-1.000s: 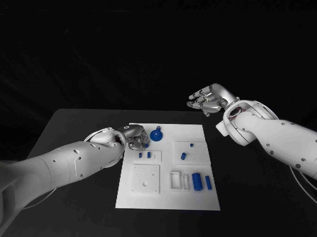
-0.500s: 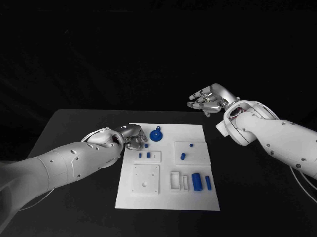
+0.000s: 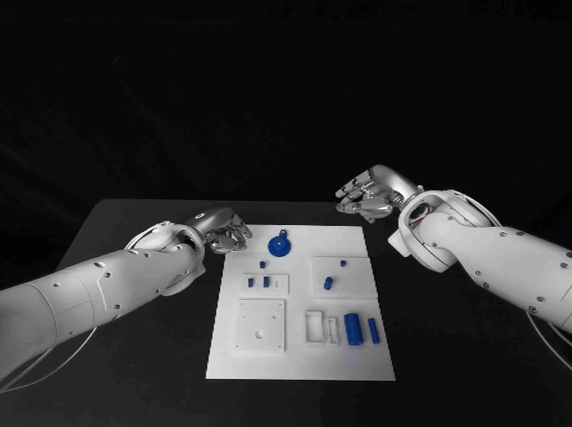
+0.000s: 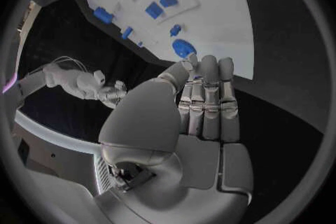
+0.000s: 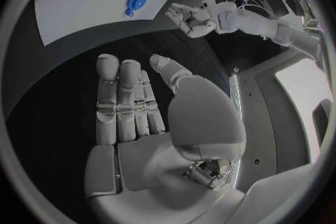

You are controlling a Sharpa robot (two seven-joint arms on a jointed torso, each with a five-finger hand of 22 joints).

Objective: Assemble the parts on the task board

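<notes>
The white task board [image 3: 299,356] lies in the middle of the table. A round blue part with a tab [image 3: 280,245] sits near its far edge, and several small blue pieces [image 3: 267,281] and a blue block [image 3: 354,326] lie in its recesses. My left hand [image 3: 219,229] hovers just off the board's far left corner, holding nothing. In the left wrist view its fingers [image 4: 206,103] are straight, with the round blue part [image 4: 183,47] beyond them. My right hand [image 3: 369,191] hangs above the table beyond the far right corner. It is empty too, and its fingers [image 5: 122,98] are extended.
A square white plate [image 3: 262,320] sits in the board's near left part. White slots [image 3: 319,324] lie beside the blue block. Black table [image 3: 132,356] surrounds the board on all sides. The right wrist view shows my left hand [image 5: 192,18] past the board [image 5: 77,5].
My left hand has drawn back off the board's upper left area toward the far left, uncovering a small blue piece. My right hand has sunk slightly toward the board.
</notes>
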